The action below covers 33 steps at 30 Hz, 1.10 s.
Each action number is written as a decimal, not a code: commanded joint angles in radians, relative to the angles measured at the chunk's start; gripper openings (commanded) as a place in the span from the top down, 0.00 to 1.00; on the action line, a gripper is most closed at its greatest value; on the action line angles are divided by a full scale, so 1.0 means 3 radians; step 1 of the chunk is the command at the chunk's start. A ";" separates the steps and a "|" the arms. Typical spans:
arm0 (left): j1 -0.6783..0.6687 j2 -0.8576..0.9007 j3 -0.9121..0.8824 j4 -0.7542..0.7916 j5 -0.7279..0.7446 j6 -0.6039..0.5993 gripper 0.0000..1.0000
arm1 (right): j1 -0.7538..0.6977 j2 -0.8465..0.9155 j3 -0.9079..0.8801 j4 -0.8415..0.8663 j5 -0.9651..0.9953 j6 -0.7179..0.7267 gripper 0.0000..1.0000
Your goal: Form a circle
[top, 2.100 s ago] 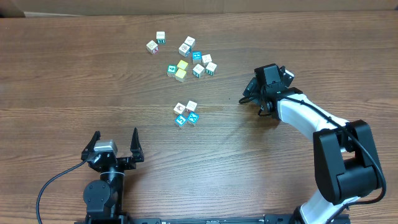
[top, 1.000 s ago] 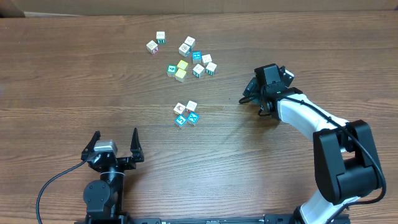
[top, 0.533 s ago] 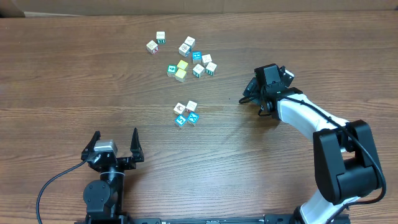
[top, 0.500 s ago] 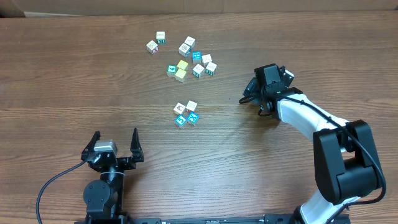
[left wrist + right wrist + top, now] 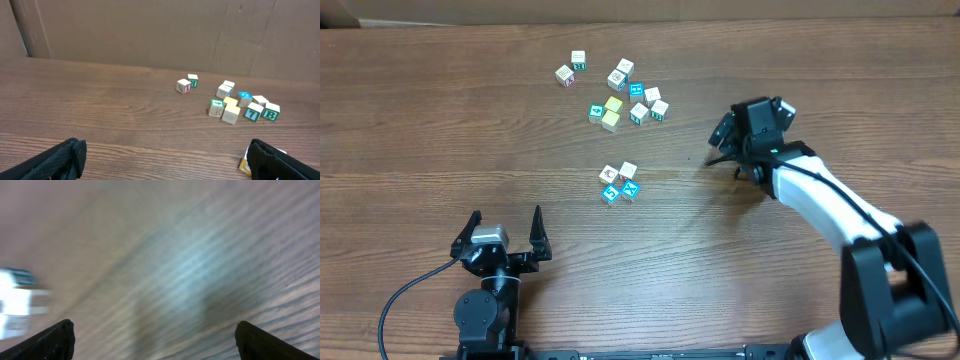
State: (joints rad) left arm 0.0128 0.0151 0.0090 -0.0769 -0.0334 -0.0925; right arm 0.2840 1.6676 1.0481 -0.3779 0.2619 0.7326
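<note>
Overhead: the unfinished circle (image 5: 620, 183), four white and cyan cubes, sits central on the table (image 5: 420, 150). Both the left fingers (image 5: 538, 238) and right fingers (image 5: 721, 130) gape wide, empty; a careless sweep from the right could scatter it.

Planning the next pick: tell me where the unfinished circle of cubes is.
In the overhead view, the circle sits near the frame's centre, below the larger cube scatter and left of the right gripper.

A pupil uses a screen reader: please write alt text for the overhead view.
Four tiny white and cyan cubes cluster on a wooden table, a larger scatter of cubes beyond. The open right pincer is to their right, the open left pincer near the front edge.
</note>
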 commanded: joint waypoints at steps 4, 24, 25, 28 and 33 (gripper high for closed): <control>-0.0017 -0.0036 -0.0014 0.0008 0.0003 0.0098 0.01 | 0.0006 -0.0443 0.0061 0.0019 0.0023 0.0001 0.00; -0.0017 -0.0036 -0.0014 0.0008 0.0003 0.0098 0.00 | 0.0006 -0.0431 0.0061 0.0018 0.0023 0.0001 0.00; -0.0017 -0.0036 -0.0014 0.0008 0.0004 0.0098 0.00 | 0.0006 -0.0431 0.0061 0.0018 0.0023 0.0001 0.00; -0.0017 -0.0036 -0.0014 0.0008 0.0003 0.0098 0.00 | 0.0006 -0.0431 0.0061 0.0018 0.0023 0.0001 0.00; -0.0017 -0.0036 -0.0014 0.0008 0.0004 0.0098 0.00 | 0.0006 -0.0431 0.0061 0.0018 0.0023 0.0001 0.00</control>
State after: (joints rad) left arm 0.0132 0.0151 0.0090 -0.0769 -0.0334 -0.0925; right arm 0.2840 1.5440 1.0481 -0.3779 0.2619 0.7326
